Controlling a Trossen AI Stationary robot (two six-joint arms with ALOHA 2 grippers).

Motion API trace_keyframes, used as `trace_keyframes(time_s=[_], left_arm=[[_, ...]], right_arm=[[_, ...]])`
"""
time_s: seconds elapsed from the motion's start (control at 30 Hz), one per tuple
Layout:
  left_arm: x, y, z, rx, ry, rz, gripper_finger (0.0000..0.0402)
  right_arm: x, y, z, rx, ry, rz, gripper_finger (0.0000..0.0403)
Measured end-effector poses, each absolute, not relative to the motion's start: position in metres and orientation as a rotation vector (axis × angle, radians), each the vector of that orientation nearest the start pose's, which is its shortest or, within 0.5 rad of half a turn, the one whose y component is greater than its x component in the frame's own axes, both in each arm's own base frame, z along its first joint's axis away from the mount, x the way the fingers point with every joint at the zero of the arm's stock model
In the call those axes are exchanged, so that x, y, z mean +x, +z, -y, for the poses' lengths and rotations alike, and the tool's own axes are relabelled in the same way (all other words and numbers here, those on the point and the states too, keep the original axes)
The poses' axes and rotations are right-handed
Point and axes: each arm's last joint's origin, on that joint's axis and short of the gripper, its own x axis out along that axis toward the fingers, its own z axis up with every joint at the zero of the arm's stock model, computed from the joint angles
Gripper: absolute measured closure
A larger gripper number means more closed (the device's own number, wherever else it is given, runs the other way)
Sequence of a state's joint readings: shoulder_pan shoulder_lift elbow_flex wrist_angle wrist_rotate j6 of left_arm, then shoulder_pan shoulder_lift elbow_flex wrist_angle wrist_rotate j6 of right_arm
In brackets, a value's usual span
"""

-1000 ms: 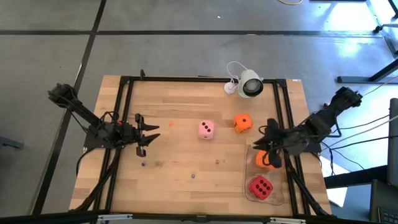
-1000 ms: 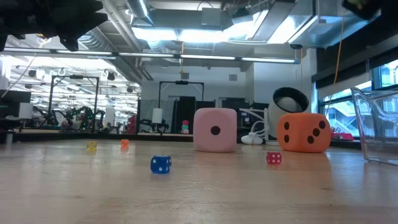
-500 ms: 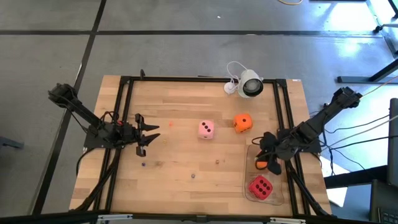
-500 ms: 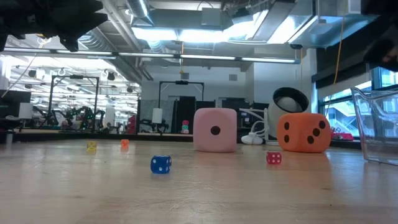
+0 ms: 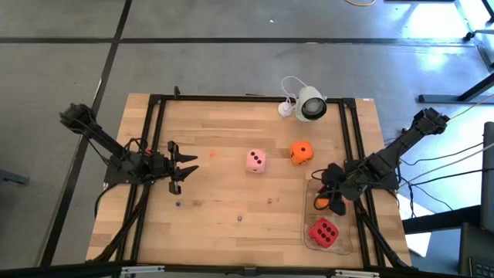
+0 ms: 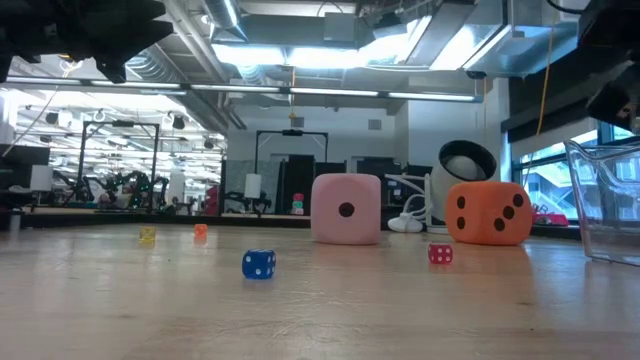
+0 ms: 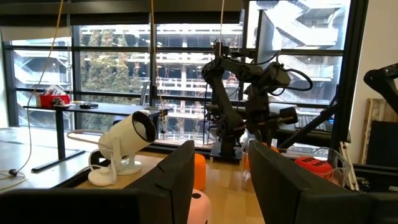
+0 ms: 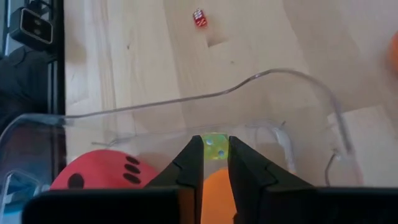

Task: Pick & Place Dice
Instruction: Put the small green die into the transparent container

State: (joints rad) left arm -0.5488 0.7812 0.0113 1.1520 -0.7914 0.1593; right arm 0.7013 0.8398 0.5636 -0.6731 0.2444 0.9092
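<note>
My right gripper (image 8: 215, 143) is shut on a small yellow-green die (image 8: 216, 149), low over the clear container (image 5: 345, 244) at the table's right near corner. An orange die (image 8: 214, 190) and a red die (image 5: 323, 232) lie inside that container. A pink die (image 5: 256, 161) and another orange die (image 5: 301, 152) rest on the table's middle. My left gripper (image 5: 184, 167) hangs open above the table's left side, holding nothing. My right gripper pinches the small yellow-green die's two opposite faces (image 8: 216, 140) between its fingertips. The fingers slant steeply down from the right. The die is lifted, directly over the orange die in the container; whether it touches that die I cannot tell.
A white round camera (image 5: 311, 106) with its cable stands at the far edge. Tiny dice lie scattered on the wood: blue (image 6: 258, 264), red (image 6: 440, 254), yellow (image 6: 147, 235), orange (image 6: 200, 230). Black frame rails (image 5: 154, 154) run along the table's sides.
My right gripper has come down toward the clear container and slightly toward the near edge, tipping more steeply downward. It now hangs low over the orange die inside. The dice on the table have not moved.
</note>
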Motion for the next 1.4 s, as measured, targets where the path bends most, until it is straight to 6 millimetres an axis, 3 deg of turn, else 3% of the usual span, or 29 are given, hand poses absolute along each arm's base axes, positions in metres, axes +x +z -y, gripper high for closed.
trace_keyframes(time_s=[0.73, 1.0, 1.4], left_arm=[[0.1234, 0.1945, 0.0513, -0.097, 0.26, 0.279, 0.0258], [0.1234, 0.1944, 0.0513, -0.122, 0.256, 0.282, 0.0258], [0.1235, 0.1944, 0.0514, -0.141, 0.251, 0.285, 0.0258]], right_arm=[[0.1205, 0.213, -0.092, 0.471, -0.046, -0.942, 0.032], [0.1207, 0.2129, -0.0908, 0.456, -0.074, -0.92, 0.0295], [0.1126, 0.2065, -0.0852, 0.389, -0.108, -1.03, 0.0248]])
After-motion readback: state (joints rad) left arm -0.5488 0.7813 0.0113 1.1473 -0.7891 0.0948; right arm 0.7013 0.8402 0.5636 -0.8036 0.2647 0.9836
